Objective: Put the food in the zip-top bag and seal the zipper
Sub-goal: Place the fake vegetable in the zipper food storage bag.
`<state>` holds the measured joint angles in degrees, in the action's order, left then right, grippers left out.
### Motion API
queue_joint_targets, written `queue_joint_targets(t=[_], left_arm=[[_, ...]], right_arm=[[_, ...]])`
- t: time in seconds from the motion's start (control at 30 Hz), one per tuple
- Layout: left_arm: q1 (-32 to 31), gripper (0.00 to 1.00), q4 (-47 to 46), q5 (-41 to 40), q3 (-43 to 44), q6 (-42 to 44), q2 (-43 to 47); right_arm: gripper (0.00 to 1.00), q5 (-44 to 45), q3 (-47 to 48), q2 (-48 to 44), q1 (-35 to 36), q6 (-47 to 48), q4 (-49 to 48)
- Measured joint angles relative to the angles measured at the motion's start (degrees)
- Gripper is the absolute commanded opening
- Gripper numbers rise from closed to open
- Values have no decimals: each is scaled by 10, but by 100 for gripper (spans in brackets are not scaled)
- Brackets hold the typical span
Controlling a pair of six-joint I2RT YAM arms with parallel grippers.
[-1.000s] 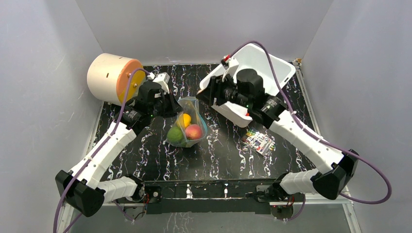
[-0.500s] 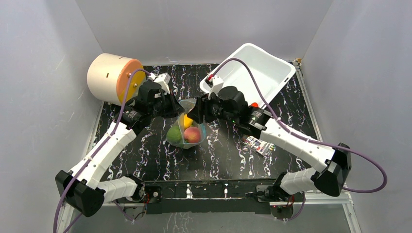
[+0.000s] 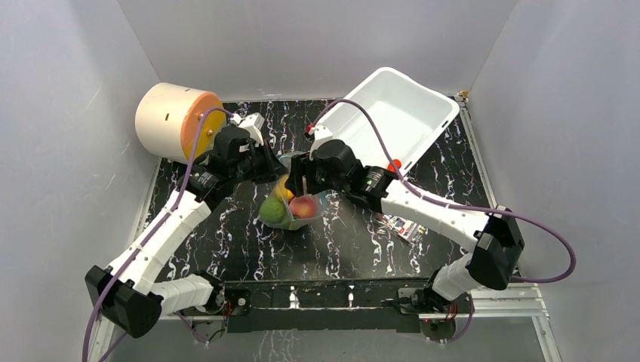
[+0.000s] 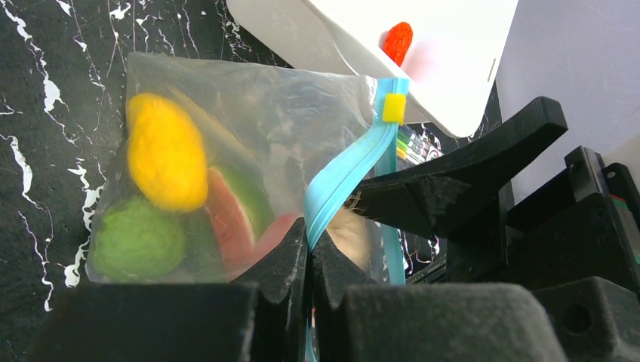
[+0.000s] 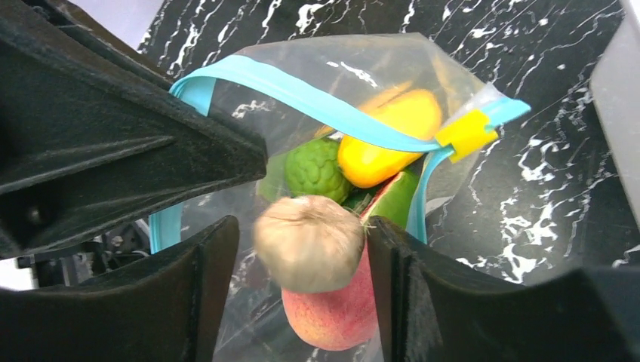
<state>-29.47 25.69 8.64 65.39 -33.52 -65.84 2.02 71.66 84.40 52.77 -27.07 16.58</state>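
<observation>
A tan garlic-like toy (image 5: 309,243) is seen between the parted jaws of the right gripper (image 5: 302,226), over the open zip-top bag (image 5: 317,60) filled with toy fruit (image 5: 389,136).

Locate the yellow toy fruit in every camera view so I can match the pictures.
Top external: the yellow fruit sits just left of centre, topmost of the fruit cluster.
Left wrist: left of centre, in the upper half.
Right wrist: upper middle, slightly right, just under the zipper.
Shared landmark: the green bumpy fruit right beside it.
</observation>
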Motion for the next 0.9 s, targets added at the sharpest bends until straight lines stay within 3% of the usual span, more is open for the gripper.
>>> queue_joint_targets(t=[0.07, 0.17, 0.5, 0.9], left_arm=[[0, 0, 0, 0, 0, 0, 0], [0, 0, -1, 0, 0, 0, 0], [0, 0, -8, -12, -17, 6, 1], [0, 0, -9, -18, -19, 23, 11]], right_arm=[[76, 7, 5, 3, 0, 0, 6], [81, 12, 16, 4, 0, 4, 16], [78, 32, 47, -6, 0, 7, 56], [73, 279, 119, -52, -52, -154, 226]])
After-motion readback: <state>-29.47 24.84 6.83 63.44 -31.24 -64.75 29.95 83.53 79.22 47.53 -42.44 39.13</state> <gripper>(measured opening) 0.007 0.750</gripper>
